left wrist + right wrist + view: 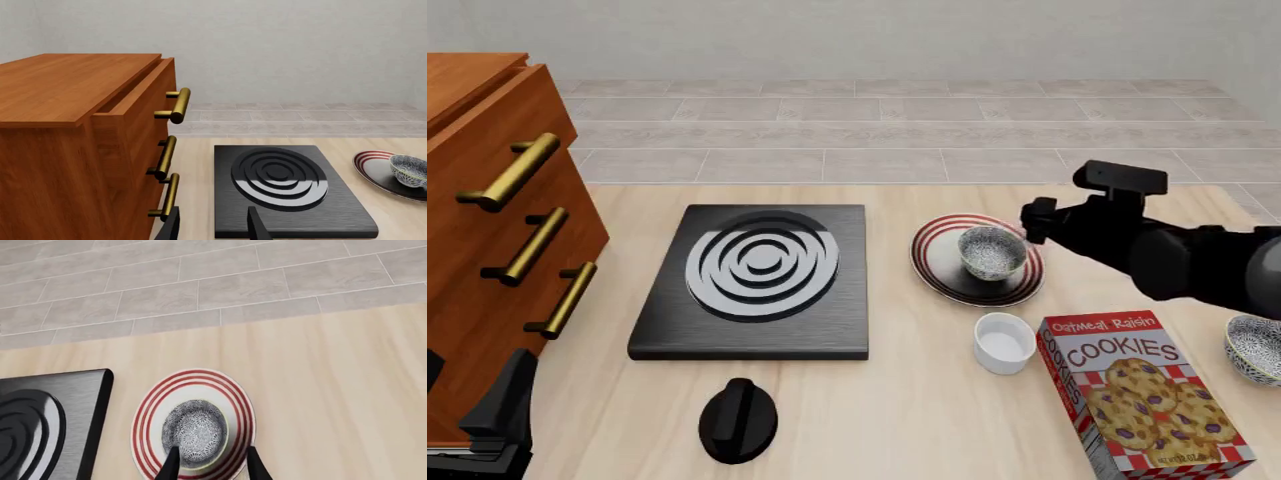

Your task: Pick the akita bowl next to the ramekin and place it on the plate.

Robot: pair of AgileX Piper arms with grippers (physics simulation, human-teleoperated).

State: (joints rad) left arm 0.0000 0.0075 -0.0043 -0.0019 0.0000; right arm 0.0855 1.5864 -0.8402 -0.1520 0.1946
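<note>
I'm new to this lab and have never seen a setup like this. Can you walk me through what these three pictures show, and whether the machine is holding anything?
These are simulator renders of two robot arms at one wooden table. The front view looks down over the table from the arms' own side. The other two come from cameras mounted just behind each gripper.

In the front view the right gripper hangs by the red-striped plate, where a speckled akita bowl already sits. The right wrist view shows that bowl between its open fingers, apparently not gripped. The left gripper is also open and holds nothing.

Also on the table: a black stove slab with rings, its knob, a white ramekin, a cookie box, a second speckled bowl and a wooden drawer cabinet.
</note>
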